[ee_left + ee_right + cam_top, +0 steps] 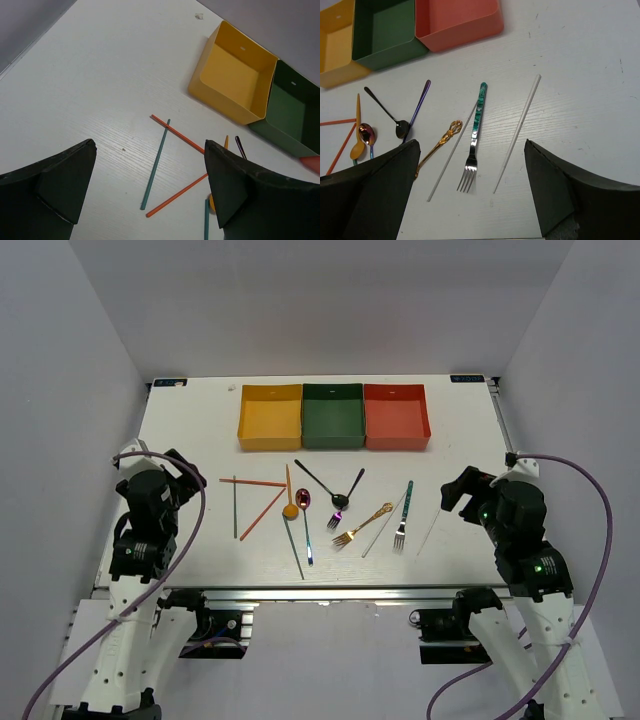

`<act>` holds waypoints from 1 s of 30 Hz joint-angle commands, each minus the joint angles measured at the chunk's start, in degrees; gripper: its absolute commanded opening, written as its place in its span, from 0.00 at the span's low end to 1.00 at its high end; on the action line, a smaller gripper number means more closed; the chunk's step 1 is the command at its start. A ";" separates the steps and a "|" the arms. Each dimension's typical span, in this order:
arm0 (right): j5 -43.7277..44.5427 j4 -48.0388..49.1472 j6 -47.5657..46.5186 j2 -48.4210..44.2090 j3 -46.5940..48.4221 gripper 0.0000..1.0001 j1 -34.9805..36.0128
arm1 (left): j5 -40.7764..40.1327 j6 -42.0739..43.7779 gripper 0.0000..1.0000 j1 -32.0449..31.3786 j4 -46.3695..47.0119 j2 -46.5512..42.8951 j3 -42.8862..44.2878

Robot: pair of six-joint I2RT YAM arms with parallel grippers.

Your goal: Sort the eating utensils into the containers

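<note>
Utensils [303,498], slim many-coloured chopsticks, spoons and forks, loose on white table [190,430].
Wide-spread, empty left gripper [149,144] and right gripper [471,142]; all pieces outside square shallow yellow-orange tray [270,418], dark green tray [332,415], red-orange tray [396,412].

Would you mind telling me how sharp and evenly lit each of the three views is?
Top external: soft even light, the white table nearly overexposed. Left wrist: grey-green chopstick sharp, the dark fingers underexposed. Right wrist: teal-handled fork crisp, faint shadow only.
</note>
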 commanded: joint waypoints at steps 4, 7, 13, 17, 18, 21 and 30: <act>1.42 0.94 0.75 0.02 1.83 0.89 0.29 | -1.42 -0.75 0.98 -0.28 -0.09 -1.14 -0.39; -0.33 2.17 1.10 -0.86 1.31 0.89 0.29 | -1.50 -0.93 0.98 -0.37 -0.09 -0.79 -0.47; -12.08 11.48 3.82 -2.98 -2.56 0.89 0.29 | -1.50 -0.93 0.98 -0.37 -0.10 -0.44 -0.39; -14.66 14.30 5.84 7.87 -1.96 0.89 0.29 | -1.07 -0.93 0.98 -0.28 0.08 -0.26 -0.56; -12.40 13.52 6.19 10.71 -1.34 0.89 0.29 | -0.89 -0.84 0.98 -0.28 0.08 -0.09 -0.56; -2.86 9.40 6.46 23.19 3.13 0.89 1.69 | -0.54 -0.75 0.98 -0.28 0.08 0.27 -0.65; 12.77 8.57 6.55 42.90 6.40 0.76 13.91 | -0.10 -0.57 0.98 -0.45 0.43 0.97 -0.74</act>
